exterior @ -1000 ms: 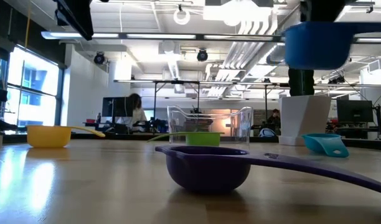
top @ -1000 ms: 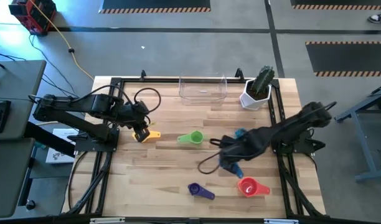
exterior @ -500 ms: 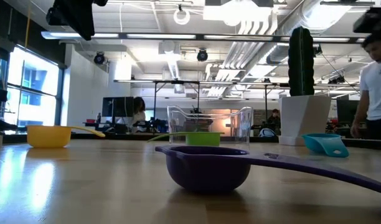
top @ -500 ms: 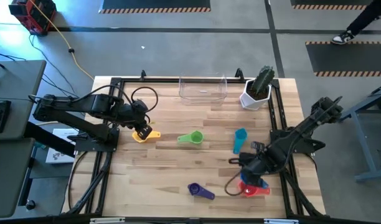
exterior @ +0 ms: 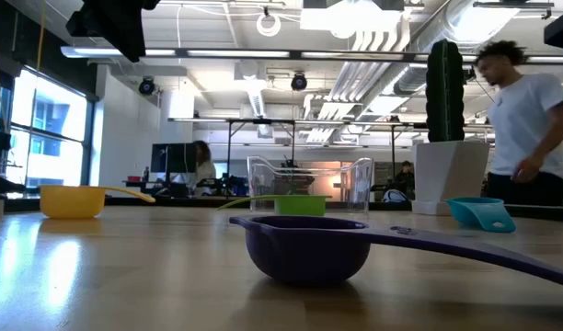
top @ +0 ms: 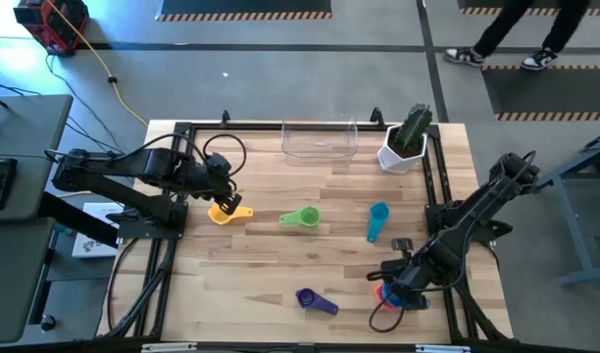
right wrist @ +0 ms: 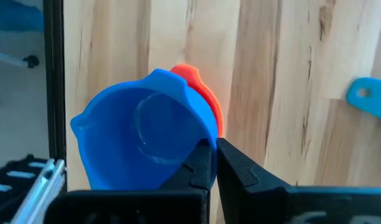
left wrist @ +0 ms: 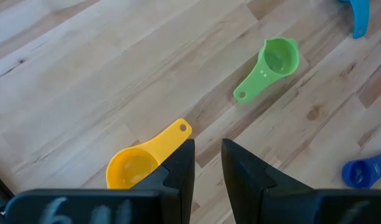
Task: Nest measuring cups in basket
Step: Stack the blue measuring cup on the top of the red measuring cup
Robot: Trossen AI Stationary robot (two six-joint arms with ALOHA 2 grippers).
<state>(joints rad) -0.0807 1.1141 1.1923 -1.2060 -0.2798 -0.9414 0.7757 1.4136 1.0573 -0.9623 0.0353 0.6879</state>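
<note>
My right gripper [right wrist: 213, 149] hangs over the table's near right part, shut on the blue cup [right wrist: 141, 140]. The red cup [right wrist: 204, 93] lies on the table right under the blue one, mostly hidden. My left gripper [left wrist: 207, 163] hovers high above the yellow cup [left wrist: 133, 169] near the left edge, with a narrow empty gap between its fingers. The green cup [top: 302, 218], the teal cup [top: 377, 220] and the purple cup [top: 315, 301] rest on their bases on the wood. The clear basket [top: 320, 140] stands at the far edge. No orange cup shows. My right gripper pinches the blue cup between its two fingers at the side of its rim [right wrist: 200, 140]. The fingers cover the handle there. The cup sits mouth-up over the red cup [top: 382, 292]; whether the two touch, I cannot tell.
A white pot with a green cactus [top: 405, 137] stands right of the basket at the far right corner. Bare wood lies between the green cup and the purple cup. A person [exterior: 530, 138] walks in the room beyond the table.
My right gripper has carried the blue cup from the table's middle toward the near right corner and down, ending over the red cup. The teal cup, earlier covered by that arm, now shows. A person has walked into the background.
</note>
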